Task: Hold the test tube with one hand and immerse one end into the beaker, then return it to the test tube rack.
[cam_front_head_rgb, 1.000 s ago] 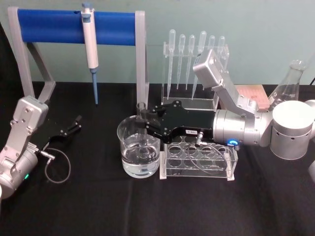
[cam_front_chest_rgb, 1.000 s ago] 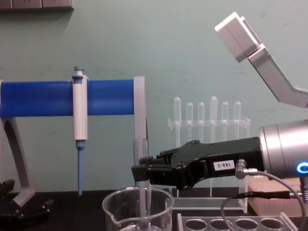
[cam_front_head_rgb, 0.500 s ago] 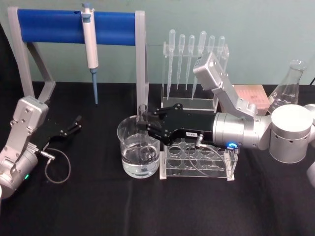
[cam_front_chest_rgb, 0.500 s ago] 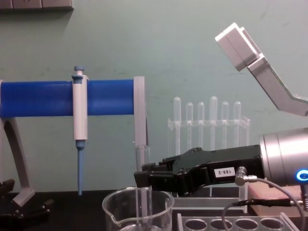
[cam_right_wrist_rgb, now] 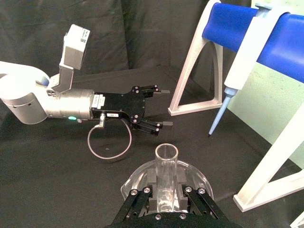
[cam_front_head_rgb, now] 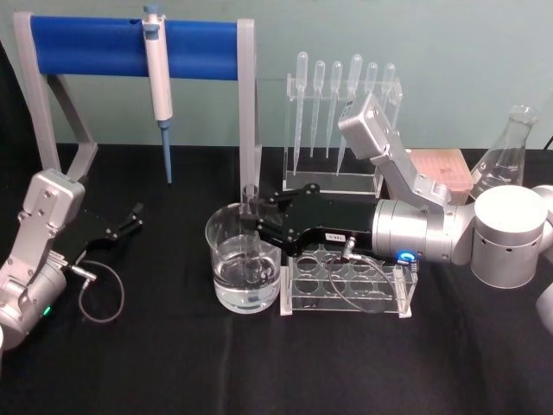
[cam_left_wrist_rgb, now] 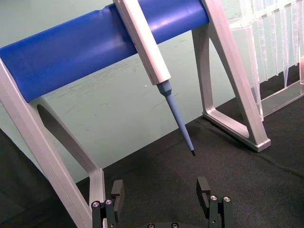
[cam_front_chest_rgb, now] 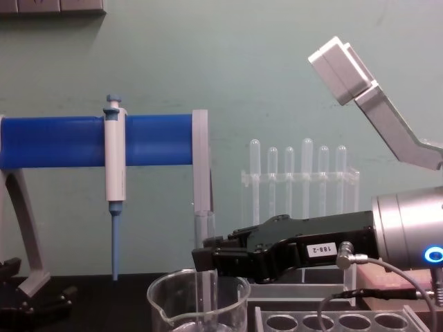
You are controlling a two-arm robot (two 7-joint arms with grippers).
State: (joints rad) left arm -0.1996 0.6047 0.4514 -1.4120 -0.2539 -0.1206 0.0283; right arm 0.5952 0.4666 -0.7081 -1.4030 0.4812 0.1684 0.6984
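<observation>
The right gripper (cam_front_head_rgb: 252, 221) grasps the test tube (cam_front_head_rgb: 250, 194) upright, its lower end down inside the beaker (cam_front_head_rgb: 226, 259) of clear liquid. The left gripper (cam_front_head_rgb: 130, 219) lies parked far left, fingers spread

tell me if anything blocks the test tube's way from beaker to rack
Nothing visible does. The right gripper holds the test tube in the beaker; the rack stands beside it, its visible holes empty.

Clear glass makes up both the test tube (cam_right_wrist_rgb: 166, 175) and the beaker (cam_front_head_rgb: 244, 277). The right pincer (cam_front_head_rgb: 252, 216) is black, its wrist (cam_front_head_rgb: 406, 232) silver with a white label (cam_front_chest_rgb: 324, 247). The bench (cam_front_head_rgb: 173, 372) is black. The pipettor (cam_front_head_rgb: 157, 78) is white and blue, and the box (cam_front_head_rgb: 442, 169) looks pinkish, perhaps speckled.
</observation>
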